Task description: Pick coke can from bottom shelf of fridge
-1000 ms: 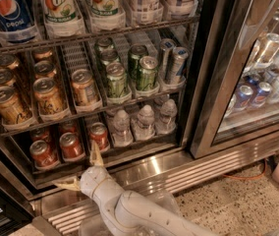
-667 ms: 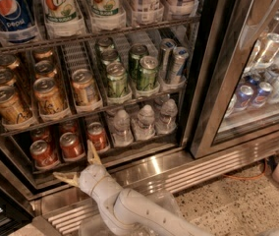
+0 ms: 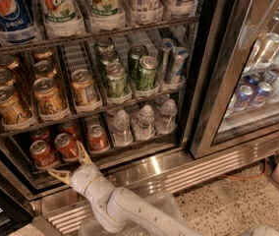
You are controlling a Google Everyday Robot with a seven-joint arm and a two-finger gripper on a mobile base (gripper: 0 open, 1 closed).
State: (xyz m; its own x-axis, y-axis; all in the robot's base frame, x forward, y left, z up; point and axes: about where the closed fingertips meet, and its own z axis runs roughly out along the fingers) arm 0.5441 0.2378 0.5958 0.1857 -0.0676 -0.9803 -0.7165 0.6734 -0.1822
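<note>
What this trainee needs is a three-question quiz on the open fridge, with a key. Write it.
1. True or false: the gripper, at the front edge of the bottom shelf, is shut.
2. What stands to the right of the coke cans on that shelf? A milk cartons; B water bottles; C glass jars.
3. Fill in: one level up, gold cans stand left of ___ cans.

Key: 1 false, the gripper is open, just in front of the front coke cans. 2 B. 3 green cans.
</note>
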